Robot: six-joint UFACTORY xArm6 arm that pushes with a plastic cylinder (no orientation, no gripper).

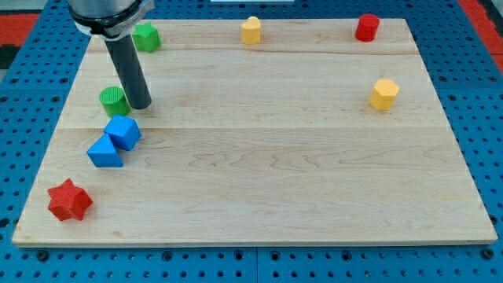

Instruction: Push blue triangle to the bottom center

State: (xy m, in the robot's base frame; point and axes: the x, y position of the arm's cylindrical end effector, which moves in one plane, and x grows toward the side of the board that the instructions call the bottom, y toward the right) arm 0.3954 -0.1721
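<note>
The blue triangle (104, 151) lies at the left side of the wooden board (267, 149), touching a blue cube (123, 131) just above and to its right. My tip (141, 104) stands a little above the blue cube and right next to a green cylinder (114, 100) on its left. The tip is apart from the blue triangle, up and to the right of it.
A red star (69, 200) sits at the bottom left corner. A green star (145, 36) is at the top left, a yellow block (251, 30) at top centre, a red block (367, 27) at top right, a yellow hexagon block (383, 93) at the right.
</note>
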